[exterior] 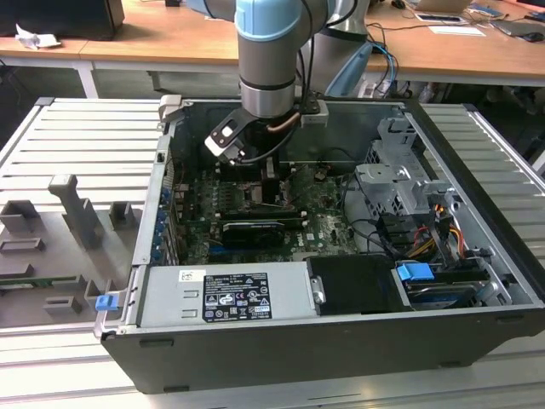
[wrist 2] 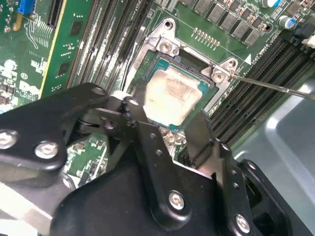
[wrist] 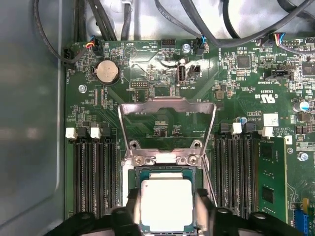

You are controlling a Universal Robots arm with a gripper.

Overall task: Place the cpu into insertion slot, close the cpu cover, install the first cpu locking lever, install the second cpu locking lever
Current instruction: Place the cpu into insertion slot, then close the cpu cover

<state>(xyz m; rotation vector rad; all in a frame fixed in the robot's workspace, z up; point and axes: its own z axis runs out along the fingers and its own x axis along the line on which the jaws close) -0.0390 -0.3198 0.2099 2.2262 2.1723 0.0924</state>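
**Cpu in its socket, cover up**

Your grey-and-blue robot arm [exterior: 268, 77] reaches down into the open dark-grey computer case [exterior: 341, 366]. In both wrist views your black gripper [wrist: 167, 196] [wrist 2: 165, 113] straddles the pale beige-grey square cpu [wrist: 165, 209] [wrist 2: 174, 93]. The cpu lies flat inside the square insertion slot with its silvery metal rim [wrist: 165, 160] [wrist 2: 167, 46], set in the green circuit board [wrist: 147, 73]. The gripper does not clamp the chip yet but merely flanks it. The silvery-grey metal-frame cpu cover [wrist: 167, 104] stands swung open, hinged at the slot's rim. In the second wrist view a thin silvery locking lever [wrist 2: 275, 86] juts from the rim's corner over the long black memory slots [wrist 2: 268, 61].
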